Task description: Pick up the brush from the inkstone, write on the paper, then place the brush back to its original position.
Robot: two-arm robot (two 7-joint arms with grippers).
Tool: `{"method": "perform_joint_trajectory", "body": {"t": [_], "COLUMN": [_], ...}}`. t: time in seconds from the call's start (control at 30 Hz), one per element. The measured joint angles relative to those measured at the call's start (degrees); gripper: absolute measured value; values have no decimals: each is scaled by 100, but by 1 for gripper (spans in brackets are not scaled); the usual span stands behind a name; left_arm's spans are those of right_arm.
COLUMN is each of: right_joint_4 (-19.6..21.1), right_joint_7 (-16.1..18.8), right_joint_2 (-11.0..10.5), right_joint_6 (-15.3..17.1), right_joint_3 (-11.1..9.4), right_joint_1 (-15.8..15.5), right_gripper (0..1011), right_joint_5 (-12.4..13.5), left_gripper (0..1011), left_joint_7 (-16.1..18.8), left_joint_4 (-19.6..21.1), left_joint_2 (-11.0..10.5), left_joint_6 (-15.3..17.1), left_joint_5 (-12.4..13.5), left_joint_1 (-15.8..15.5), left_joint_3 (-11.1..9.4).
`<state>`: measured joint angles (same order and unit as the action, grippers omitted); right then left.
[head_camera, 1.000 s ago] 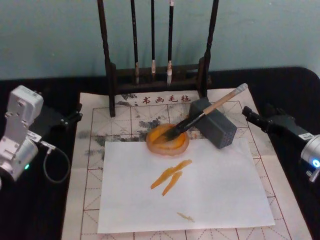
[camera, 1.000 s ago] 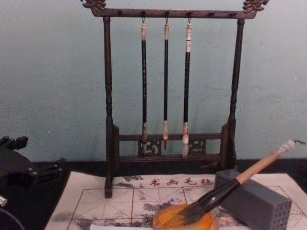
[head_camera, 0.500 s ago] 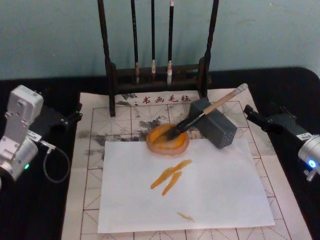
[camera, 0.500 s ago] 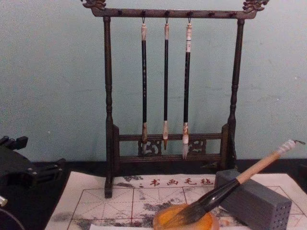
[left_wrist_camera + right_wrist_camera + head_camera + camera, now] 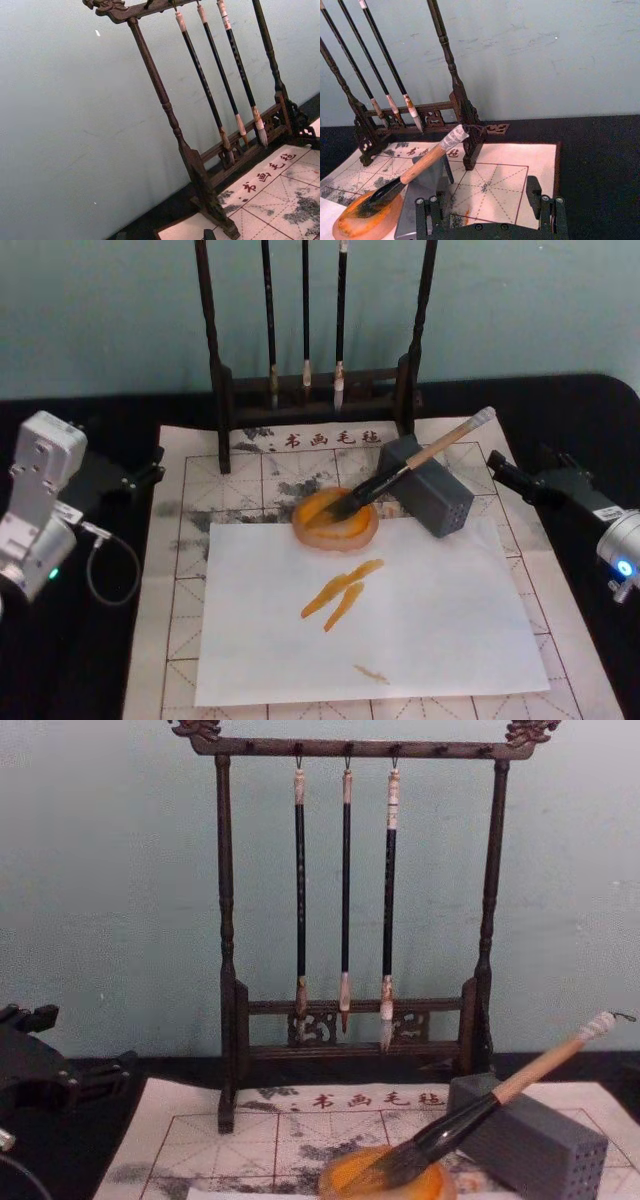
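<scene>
The brush (image 5: 415, 466) lies with its tuft in the orange dish (image 5: 335, 520) and its handle propped across the grey block (image 5: 428, 485), cap end raised toward the robot's right; the paper (image 5: 200, 540) lies under both, with a white sheet (image 5: 430, 630) on top that carries orange strokes. The right gripper (image 5: 490, 212) sits on the dark cloth just right of the block, jaws apart and empty, aimed at the handle. It looks like the rest after the writing, the brush already put back — for another pick-up, best to close on the bare wooden stretch between block and cap, square to the shaft; then lift along the handle's slope so the tuft clears the dish without dragging it. The left gripper (image 5: 150, 468) rests at the paper's left edge; its jaws are parted too.
</scene>
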<state>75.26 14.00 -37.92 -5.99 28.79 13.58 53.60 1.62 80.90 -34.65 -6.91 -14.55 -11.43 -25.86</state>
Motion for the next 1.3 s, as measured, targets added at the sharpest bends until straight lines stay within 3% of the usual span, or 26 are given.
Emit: {"method": "perform_joint_trajectory", "body": {"t": [1.3], "right_joint_4": [0], "right_joint_7": [11], "right_joint_2": [-8], "right_joint_6": [0], "right_joint_3": [8], "right_joint_1": [2], "right_gripper": [1000], "right_joint_5": [0], "left_gripper": [1001], "left_joint_7": [0], "left_joint_4": [0], "left_joint_2": [0], "left_joint_6": [0], "left_joint_5": [0], "left_joint_1": [0], "left_joint_3": [0]}}
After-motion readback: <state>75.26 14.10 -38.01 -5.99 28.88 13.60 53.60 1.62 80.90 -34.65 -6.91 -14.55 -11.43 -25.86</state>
